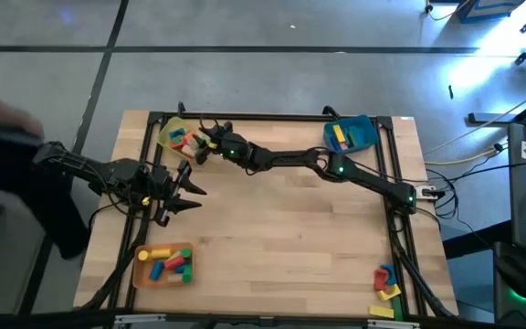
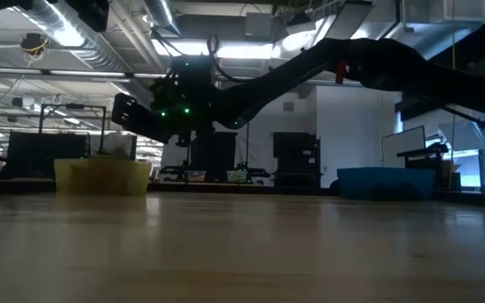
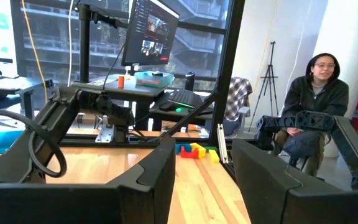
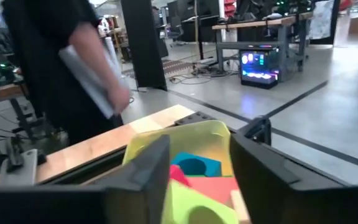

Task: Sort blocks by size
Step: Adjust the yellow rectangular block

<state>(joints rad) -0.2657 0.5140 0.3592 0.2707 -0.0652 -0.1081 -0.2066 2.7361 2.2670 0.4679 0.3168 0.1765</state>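
The setting is a robotics lab on an open, industrial floor. A wooden table [image 1: 281, 228] edged with a black metal frame stands on polished grey concrete, with cables trailing off to one side. Exposed silver ductwork [image 2: 66, 29] and strip lights run overhead (no finished ceiling is in view). Behind the table, desks carry a large monitor [image 3: 151, 31] showing a dark screen of images, and a computer case [image 4: 258, 65] glowing with coloured lights stands on the floor by a workbench farther off. A camera tripod [image 3: 270, 74] stands by a white wall. A seated person in a dark hoodie [image 3: 316, 106] watches nearby, and another person in black [image 4: 61, 68] stands next to the table.
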